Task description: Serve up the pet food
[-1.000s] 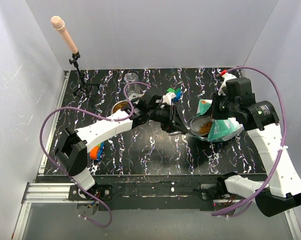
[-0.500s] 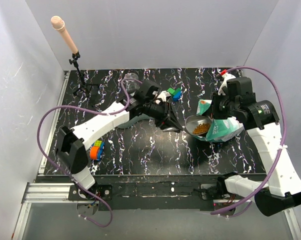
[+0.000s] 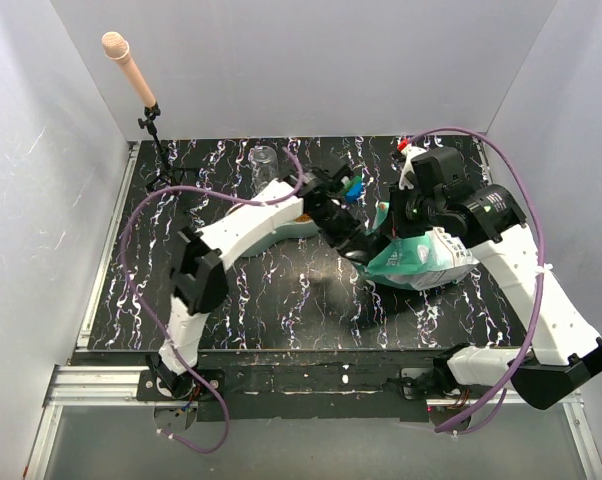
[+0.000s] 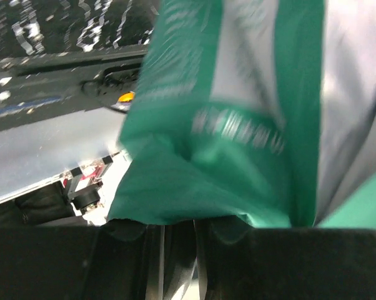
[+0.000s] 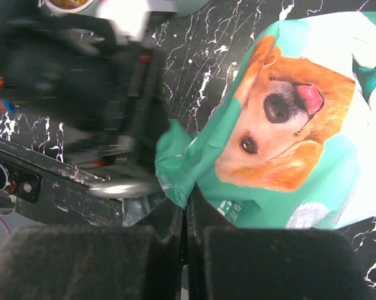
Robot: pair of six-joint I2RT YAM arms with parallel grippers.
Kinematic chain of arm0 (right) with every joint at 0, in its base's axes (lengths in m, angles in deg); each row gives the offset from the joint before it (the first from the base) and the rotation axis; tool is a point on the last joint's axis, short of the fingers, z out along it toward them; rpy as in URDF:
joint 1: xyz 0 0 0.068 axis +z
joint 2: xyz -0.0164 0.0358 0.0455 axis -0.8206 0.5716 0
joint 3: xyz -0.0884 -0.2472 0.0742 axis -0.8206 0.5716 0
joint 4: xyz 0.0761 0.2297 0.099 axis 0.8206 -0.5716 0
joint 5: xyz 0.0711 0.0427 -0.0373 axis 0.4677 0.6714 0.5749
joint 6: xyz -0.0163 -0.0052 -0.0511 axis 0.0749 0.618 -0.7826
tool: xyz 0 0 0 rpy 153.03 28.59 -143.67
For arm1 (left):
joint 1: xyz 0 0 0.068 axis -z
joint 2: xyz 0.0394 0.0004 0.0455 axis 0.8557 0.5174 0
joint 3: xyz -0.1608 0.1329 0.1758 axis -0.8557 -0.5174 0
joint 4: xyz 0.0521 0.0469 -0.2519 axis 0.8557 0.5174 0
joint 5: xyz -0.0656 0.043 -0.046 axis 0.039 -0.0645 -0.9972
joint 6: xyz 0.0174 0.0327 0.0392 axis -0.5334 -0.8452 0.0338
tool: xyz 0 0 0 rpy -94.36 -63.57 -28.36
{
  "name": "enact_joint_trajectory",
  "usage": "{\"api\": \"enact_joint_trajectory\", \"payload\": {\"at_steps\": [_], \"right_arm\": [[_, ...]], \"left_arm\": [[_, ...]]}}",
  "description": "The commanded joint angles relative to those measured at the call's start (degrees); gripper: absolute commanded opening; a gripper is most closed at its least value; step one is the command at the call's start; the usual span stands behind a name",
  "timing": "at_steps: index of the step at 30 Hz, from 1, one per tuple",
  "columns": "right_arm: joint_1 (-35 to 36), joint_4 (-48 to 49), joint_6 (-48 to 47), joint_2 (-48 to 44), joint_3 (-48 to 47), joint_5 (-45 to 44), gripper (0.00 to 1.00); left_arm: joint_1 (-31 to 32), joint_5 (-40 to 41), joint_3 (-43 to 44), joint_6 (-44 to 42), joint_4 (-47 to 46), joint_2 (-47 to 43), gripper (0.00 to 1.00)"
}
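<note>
While the right gripper (image 5: 187,209) is clamped on an edge of the teal bag (image 5: 288,125) — left gripper (image 3: 365,250) beside it, blurred, nearly shut.

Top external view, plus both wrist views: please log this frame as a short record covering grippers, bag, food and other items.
right gripper: shut on the edge of the pet food bag
left gripper: at the bag's open end, motion-blurred; nearly shut
bag: teal-and-white with golden dog print, held tilted by the right gripper
pet food: kibble in the bowl behind the left arm
other items: clear glass, microphone, green and blue blocks
</note>
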Motion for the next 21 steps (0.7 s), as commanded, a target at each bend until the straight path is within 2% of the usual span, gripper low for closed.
{"api": "enact_joint_trajectory", "payload": {"at_steps": [1,4,7,9,13,16,18,21], "right_arm": [[0.16,7.37,2.35,-5.23,-4.41,3.88,0.01],[-2.21,6.85,1.39,-6.55,-1.59,5.2,0.01],[-4.4,6.85,0.59,-8.22,0.34,4.58,0.01],[-6.51,6.93,0.42,-9.54,2.01,5.19,0.01],[-10.91,7.2,-0.2,-11.65,5.61,5.81,0.01],[-13.02,7.02,-0.81,-12.36,6.94,4.68,0.01],[-13.46,6.76,-1.51,-12.45,7.38,3.79,0.01],[-13.99,6.85,-2.22,-12.45,7.82,2.48,0.01]], "left_arm": [[3.82,6.66,8.37,2.61,-1.53,16.2,0.0],[5.68,4.89,11.47,-0.19,-4.42,25.1,0.0],[5.24,8.49,10.61,-4.06,-10.02,23.12,0.0],[4.8,6.14,3.78,-4.77,-23.52,17.95,0.0],[3.66,-0.11,-13.45,0.05,-56.21,6.78,0.0],[2.52,-4.59,-20.76,4.35,-68.2,2.28,0.0],[1.9,-6.44,-24.45,7.61,-71.39,-0.09,0.0],[1.11,-8.29,-31.57,13.4,-81.56,-4.31,0.0]]}}
